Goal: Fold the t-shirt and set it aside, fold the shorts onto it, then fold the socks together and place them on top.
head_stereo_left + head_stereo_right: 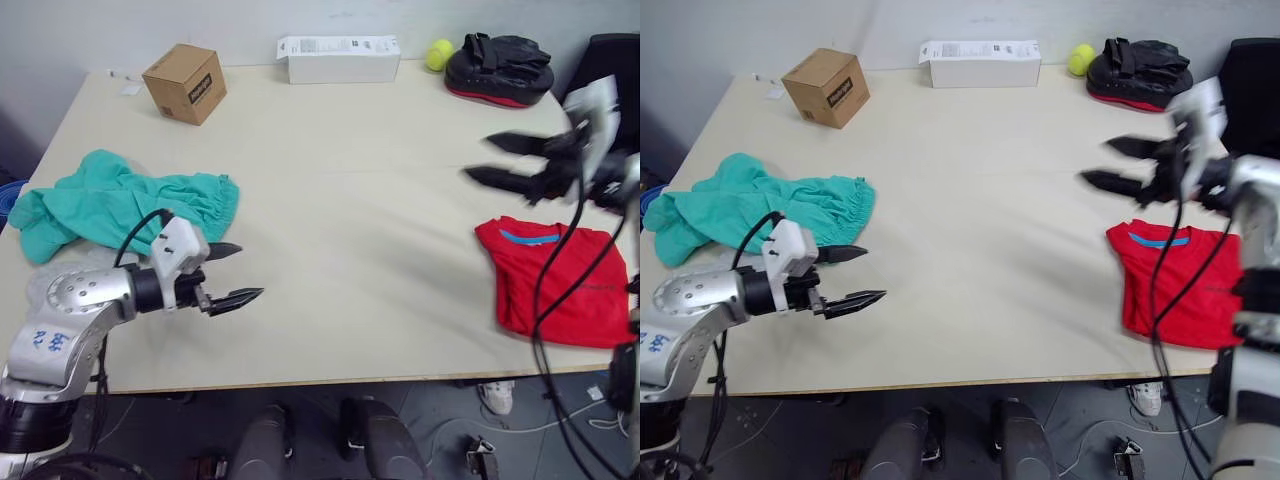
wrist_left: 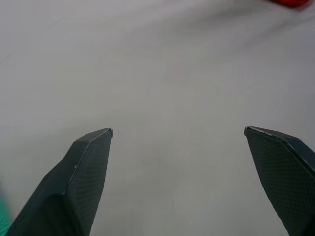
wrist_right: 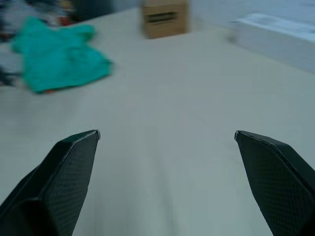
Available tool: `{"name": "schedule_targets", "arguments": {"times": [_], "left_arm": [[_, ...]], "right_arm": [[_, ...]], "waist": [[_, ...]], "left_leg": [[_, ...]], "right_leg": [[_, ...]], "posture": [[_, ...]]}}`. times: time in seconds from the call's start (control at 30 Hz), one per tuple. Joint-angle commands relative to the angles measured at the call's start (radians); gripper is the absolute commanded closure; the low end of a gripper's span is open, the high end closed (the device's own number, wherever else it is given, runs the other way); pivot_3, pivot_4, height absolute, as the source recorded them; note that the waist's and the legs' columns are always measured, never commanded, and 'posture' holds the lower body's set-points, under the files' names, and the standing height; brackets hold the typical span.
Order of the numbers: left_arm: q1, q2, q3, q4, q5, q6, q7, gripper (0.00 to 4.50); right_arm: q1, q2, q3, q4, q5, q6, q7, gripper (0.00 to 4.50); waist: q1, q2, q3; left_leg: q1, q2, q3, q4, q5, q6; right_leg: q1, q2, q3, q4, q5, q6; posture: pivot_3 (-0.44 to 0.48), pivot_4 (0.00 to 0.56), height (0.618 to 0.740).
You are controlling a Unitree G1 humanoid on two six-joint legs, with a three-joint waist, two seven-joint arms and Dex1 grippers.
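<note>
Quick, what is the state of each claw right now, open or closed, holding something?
Left claw: open, holding nothing, over bare table beside the shorts.
Right claw: open, holding nothing, above the table beyond the folded t-shirt.

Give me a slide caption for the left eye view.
Folded t-shirt set aside at right, crumpled shorts waiting at left, both claws open above the table.
</note>
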Motion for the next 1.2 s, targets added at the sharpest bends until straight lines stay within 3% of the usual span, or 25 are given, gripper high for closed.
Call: {"name": "schedule_targets", "arguments": {"times": [0.03,0.23,0.37,0.47,0.67,0.8,0.87,1.13,1.2], "left_arm": [[0.081,0.03,0.075,-0.005,0.081,-0.081,0.036,0.0],[0.137,0.056,0.109,0.089,0.17,-0.184,0.047,0.0],[0.047,0.057,0.046,0.17,0.221,-0.204,0.063,0.0],[-0.066,0.064,-0.047,0.318,0.349,-0.284,0.108,0.0],[-0.215,0.038,-0.156,0.529,0.467,-0.384,0.129,0.0],[-0.292,0.029,-0.189,0.624,0.497,-0.409,0.126,0.88],[-0.312,0.019,-0.188,0.636,0.483,-0.414,0.112,1.6],[-0.455,-0.071,-0.222,0.527,0.395,-0.27,0.005,4.23],[-0.512,-0.107,-0.248,0.479,0.372,-0.212,-0.027,4.47]], "right_arm": [[0.092,0.018,0.047,-0.338,0.112,0.057,0.02,0.02],[0.198,0.078,0.142,-0.524,0.082,-0.029,-0.009,0.02],[0.231,0.112,0.162,-0.565,0.077,-0.037,-0.059,0.02],[0.252,0.119,0.165,-0.597,0.079,-0.034,-0.09,0.02],[0.274,0.117,0.165,-0.621,0.077,-0.029,-0.132,0.02],[0.288,0.114,0.16,-0.63,0.072,-0.03,-0.16,0.0],[0.294,0.114,0.157,-0.634,0.075,-0.028,-0.172,0.0],[0.327,0.099,0.156,-0.64,0.053,-0.042,-0.2,0.0],[0.337,0.094,0.156,-0.637,0.041,-0.05,-0.201,0.0]], "waist": [[0.007,0.0,0.0],[0.016,-0.003,-0.001],[0.017,-0.003,-0.001],[0.015,-0.003,-0.001],[0.004,-0.004,-0.001],[0.004,-0.004,-0.001],[0.004,-0.004,-0.002],[0.017,-0.005,-0.001],[0.02,-0.006,-0.001]], "left_leg": [[-0.001,-0.001,0.0,0.0,-0.001,0.002],[0.0,-0.005,0.001,0.003,-0.007,0.015],[0.0,-0.006,0.0,0.003,-0.007,0.015],[0.0,-0.006,0.001,0.001,-0.007,0.015],[-0.001,-0.005,0.002,0.0,-0.007,0.014],[0.0,-0.005,0.002,0.002,-0.007,0.015],[0.0,-0.005,0.002,0.003,-0.007,0.015],[-0.001,-0.005,0.002,0.005,-0.007,0.015],[-0.002,-0.005,0.001,0.006,-0.006,0.015]], "right_leg": [[0.0,-0.002,-0.001,0.0,0.0,0.0],[0.003,-0.008,-0.002,-0.005,0.002,0.003],[0.004,-0.01,-0.001,-0.005,0.003,0.002],[0.003,-0.01,-0.002,-0.004,0.003,0.002],[0.001,-0.009,-0.003,-0.003,0.003,0.002],[0.002,-0.009,-0.004,-0.002,0.003,0.002],[0.002,-0.009,-0.004,-0.002,0.003,0.002],[0.002,-0.008,-0.004,0.0,0.003,0.002],[0.002,-0.008,-0.004,0.0,0.003,0.003]], "posture": [[0.0,0.15,0.74],[0.0,0.15,0.74],[0.0,0.15,0.74],[0.0,0.15,0.74],[0.0,0.15,0.74],[0.0,0.15,0.74],[0.0,0.15,0.74],[0.0,0.15,0.74],[0.0,0.15,0.74]]}}
